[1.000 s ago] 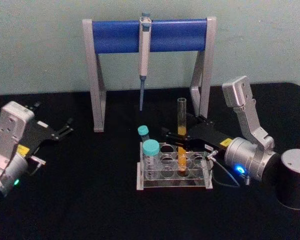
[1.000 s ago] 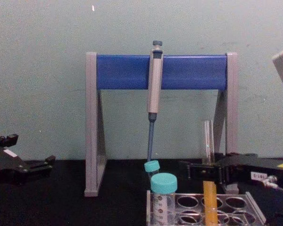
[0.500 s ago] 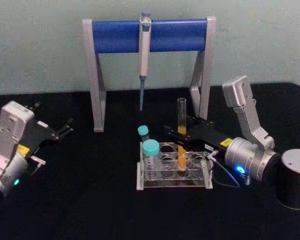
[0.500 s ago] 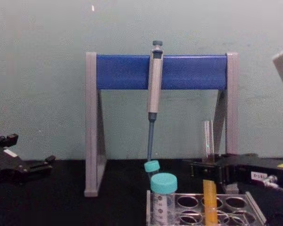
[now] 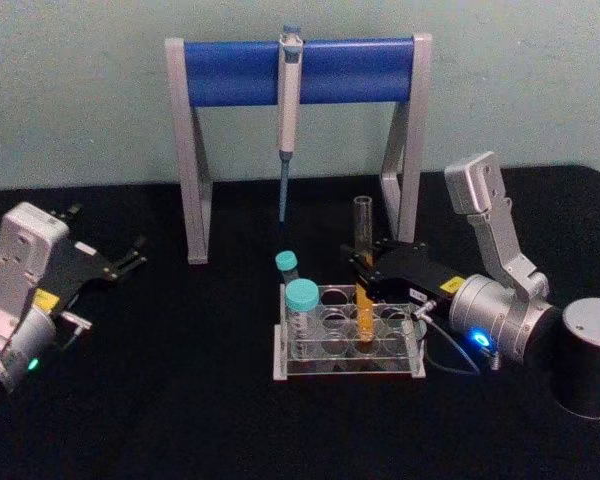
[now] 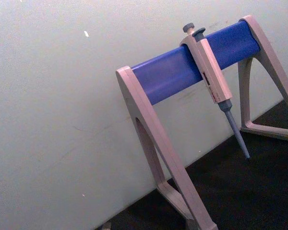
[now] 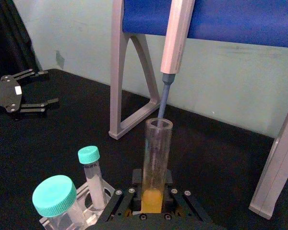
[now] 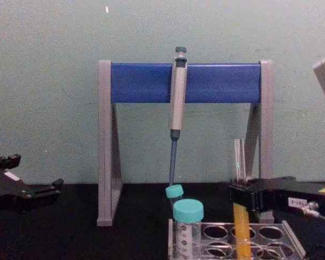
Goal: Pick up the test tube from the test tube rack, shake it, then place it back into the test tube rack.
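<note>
The test tube (image 5: 363, 235), tall clear glass with orange-yellow liquid low down, stands upright in the clear test tube rack (image 5: 345, 366) at the table's middle. My right gripper (image 5: 362, 272) reaches in from the right and is shut on the test tube just above the rack's top plate. In the right wrist view the test tube (image 7: 156, 153) rises from between the black fingers (image 7: 120, 203), which press on both its sides. The chest view shows the tube (image 8: 239, 157) above the right gripper (image 8: 239, 196). My left gripper (image 5: 115, 242) rests open at the far left, away from the rack.
A grey-and-blue pipette stand (image 5: 300, 70) stands behind the rack with a pipette (image 5: 288, 110) hanging from it, to the left of the test tube. Two teal-capped tubes (image 5: 302, 310) sit in the rack's left side. A dark cylinder (image 5: 590, 355) stands at the right edge.
My right gripper's fingers, which reached open past the tube on both sides, have drawn in and closed on it. The tube has stayed in the rack. The left arm has not moved.
</note>
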